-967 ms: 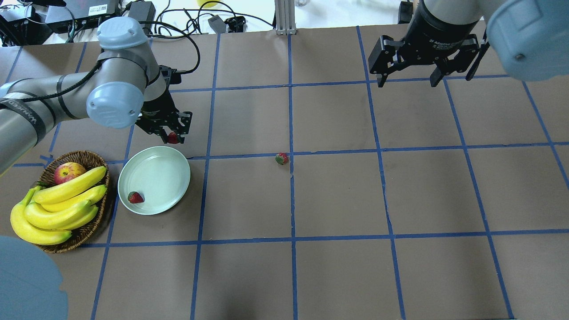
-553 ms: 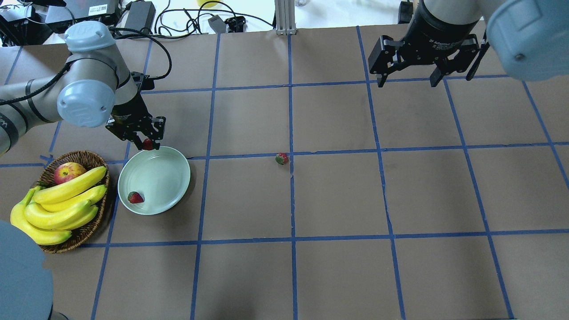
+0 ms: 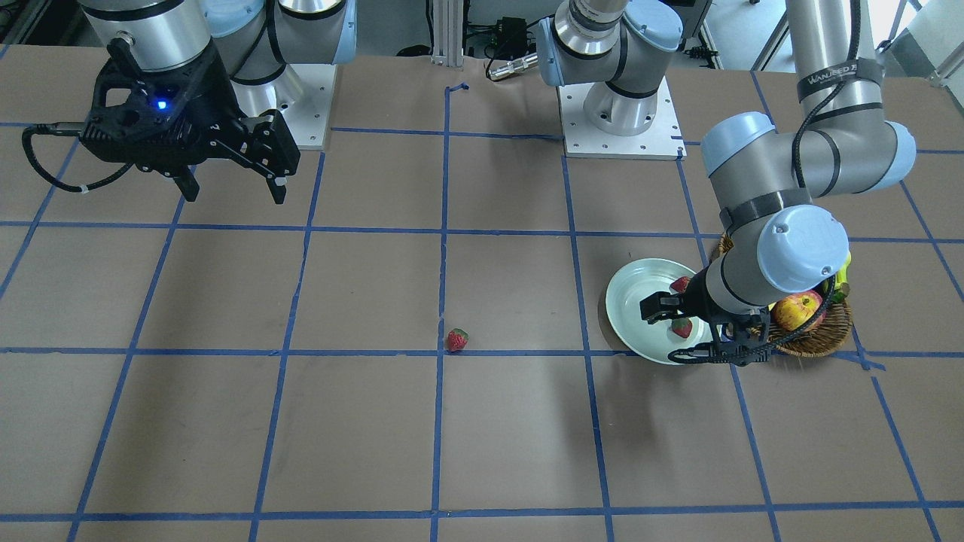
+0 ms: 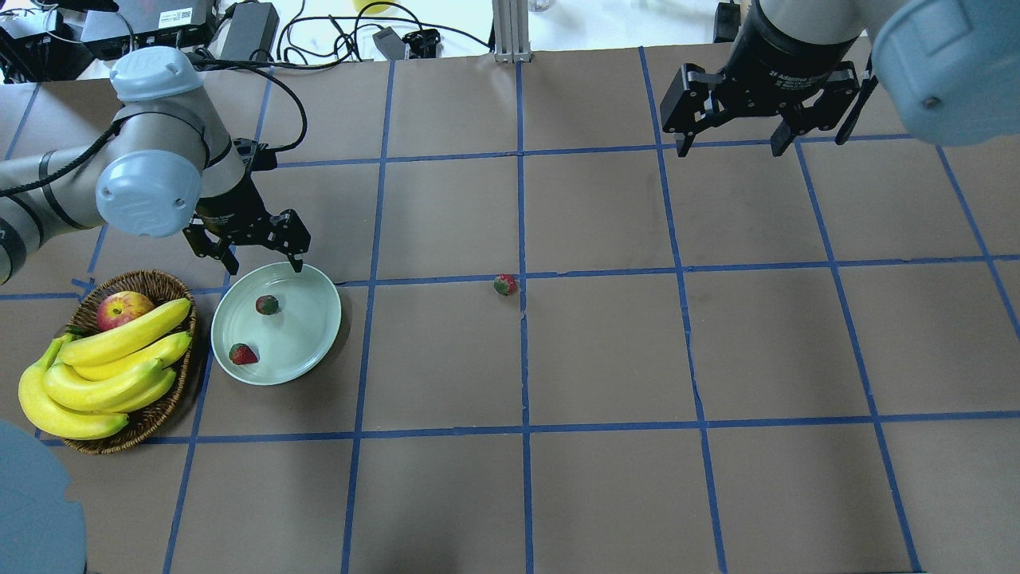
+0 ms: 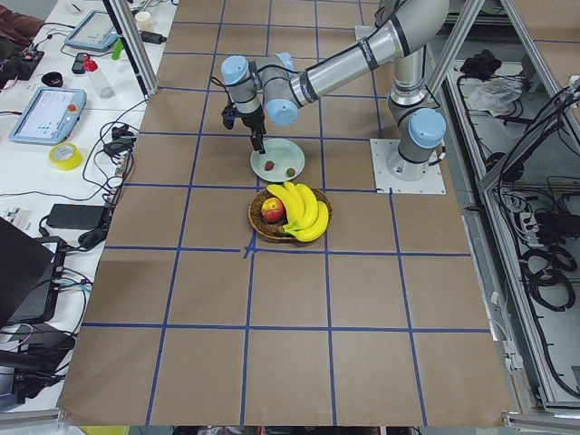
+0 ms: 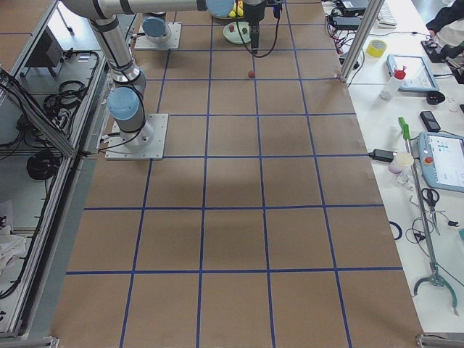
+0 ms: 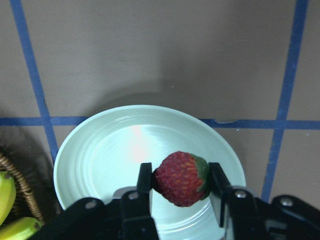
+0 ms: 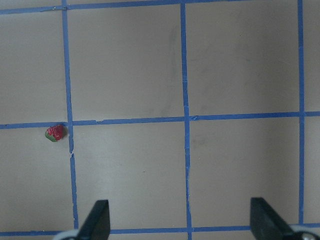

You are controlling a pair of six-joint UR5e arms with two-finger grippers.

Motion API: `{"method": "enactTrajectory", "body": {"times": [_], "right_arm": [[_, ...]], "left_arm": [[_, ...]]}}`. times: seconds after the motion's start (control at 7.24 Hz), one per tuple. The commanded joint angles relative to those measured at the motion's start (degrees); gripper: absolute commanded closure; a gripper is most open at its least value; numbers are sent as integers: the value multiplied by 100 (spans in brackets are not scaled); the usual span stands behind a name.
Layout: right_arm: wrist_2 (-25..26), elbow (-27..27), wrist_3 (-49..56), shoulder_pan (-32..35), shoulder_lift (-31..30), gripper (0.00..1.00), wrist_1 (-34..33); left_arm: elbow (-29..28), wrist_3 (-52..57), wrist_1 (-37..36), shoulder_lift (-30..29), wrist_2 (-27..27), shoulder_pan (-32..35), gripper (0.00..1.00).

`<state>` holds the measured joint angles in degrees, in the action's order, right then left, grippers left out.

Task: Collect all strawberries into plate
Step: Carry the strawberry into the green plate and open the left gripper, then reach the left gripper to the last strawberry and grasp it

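The pale green plate [image 4: 301,323] holds two strawberries, one [image 4: 267,304] near its far side and one [image 4: 243,354] at its near left. My left gripper [image 4: 267,267] hangs open over the plate's far rim, just above the first berry. In the left wrist view that strawberry [image 7: 181,178] shows between the fingers [image 7: 145,179] over the plate [image 7: 110,150]. A third strawberry [image 4: 504,284] lies alone on a blue tape line mid-table, also seen as a small red berry [image 8: 55,133] in the right wrist view. My right gripper [image 4: 731,150] is open and empty, high at the far right.
A wicker basket [image 4: 151,418] with bananas [image 4: 111,359] and an apple [image 4: 123,309] stands directly left of the plate. Brown paper with a blue tape grid covers the table. Cables and electronics lie beyond the far edge.
My left gripper carried a strawberry leftward to the plate's far rim and opened. The berry now lies in the plate. The right arm has not moved.
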<state>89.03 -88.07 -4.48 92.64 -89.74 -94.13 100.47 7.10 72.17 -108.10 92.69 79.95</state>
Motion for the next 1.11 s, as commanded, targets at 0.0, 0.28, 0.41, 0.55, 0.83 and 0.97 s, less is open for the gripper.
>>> {"method": "enactTrajectory", "body": {"times": [0.0,0.28,0.41,0.55,0.83,0.97], "right_arm": [[9,0,0,0,0,0,0],[0,0,0,0,0,0,0],[9,0,0,0,-9,0,0],[9,0,0,0,-9,0,0],[0,0,-9,0,-9,0,0],[0,0,0,0,-9,0,0]], "left_arm": [[-89,-594,-79,114,-628,588,0],[-54,-1346,-935,-26,-1033,1459,0],[-36,-1430,-1150,-96,-1034,1767,0],[-19,-1405,-1196,-219,-1034,2049,0],[78,-1404,-2053,-605,-1043,2376,0],[87,-1404,-2379,-772,-1052,2498,0]]}}
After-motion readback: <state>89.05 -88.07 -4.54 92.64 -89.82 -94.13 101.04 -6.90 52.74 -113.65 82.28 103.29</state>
